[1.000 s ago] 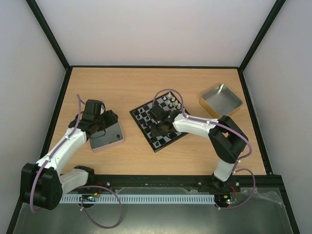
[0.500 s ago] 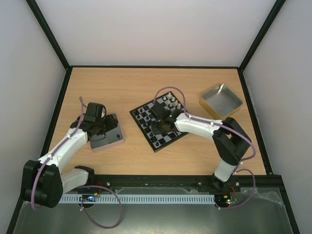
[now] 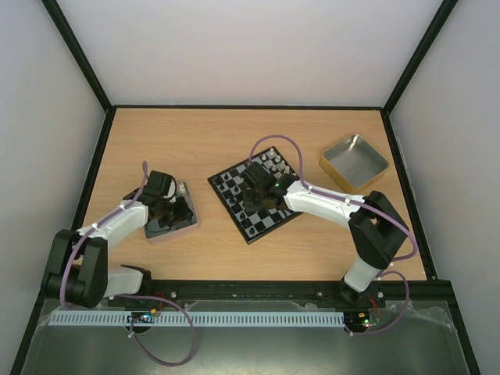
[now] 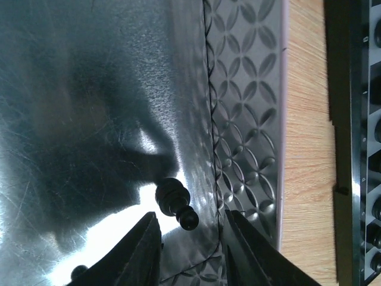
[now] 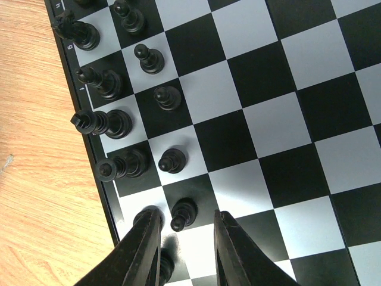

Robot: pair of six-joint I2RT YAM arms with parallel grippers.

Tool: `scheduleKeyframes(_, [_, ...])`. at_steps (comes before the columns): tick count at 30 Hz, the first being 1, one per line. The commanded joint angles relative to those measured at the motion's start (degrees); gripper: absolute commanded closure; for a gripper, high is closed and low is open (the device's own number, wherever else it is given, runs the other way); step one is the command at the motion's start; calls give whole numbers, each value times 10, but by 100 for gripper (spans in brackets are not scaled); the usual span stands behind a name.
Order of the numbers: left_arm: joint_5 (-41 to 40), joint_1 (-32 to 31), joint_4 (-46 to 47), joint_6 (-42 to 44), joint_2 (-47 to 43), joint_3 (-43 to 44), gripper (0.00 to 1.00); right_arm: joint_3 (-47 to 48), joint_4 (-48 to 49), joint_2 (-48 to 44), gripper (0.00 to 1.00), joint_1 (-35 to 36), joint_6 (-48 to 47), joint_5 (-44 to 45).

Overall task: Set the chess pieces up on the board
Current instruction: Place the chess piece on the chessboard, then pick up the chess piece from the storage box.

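Note:
The board [image 3: 266, 215] lies mid-table, with black chess pieces [image 5: 100, 81] along one edge and pawns [image 5: 168, 96] in front of them. My right gripper [image 5: 184, 232] is open just above the board. A black pawn [image 5: 183, 213] stands on a dark square between its fingers, touching neither. In the left wrist view a black pawn [image 4: 175, 202] stands upright on the floor of a metal tin [image 4: 89, 89]. My left gripper [image 4: 189, 241] is down in that tin and open. Its fingertips flank the pawn's head with gaps on both sides.
The left tin [image 3: 181, 225] sits left of the board, and its embossed wall [image 4: 244, 89] is close to my left gripper's right finger. Another dark piece [image 4: 77, 273] lies near the left finger. A second tin [image 3: 354, 160] stands at the back right. Pale pieces [image 3: 273, 162] line the board's far edge.
My left gripper dropped into the tin beside the standing pawn and its jaws narrowed. My right gripper opened, leaving the black pawn standing on its square.

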Motion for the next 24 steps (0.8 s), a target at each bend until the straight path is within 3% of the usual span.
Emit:
scheduleKeyframes(1, [16,0,-1,11,18,-4,70,8,4,-12,76,2,9,13])
scheduleKeyframes(9, [-9,-13,6,8,47,7,75,6,7,-12,76,2,11,10])
scheduleKeyframes(21, [-91,-42,-7,-9,41,25,97,-11,22,-26,76,1,15,11])
scheduleKeyframes(24, [-118,-47,-21,-8,33,36,98,-17,26,-34,76,1,15,13])
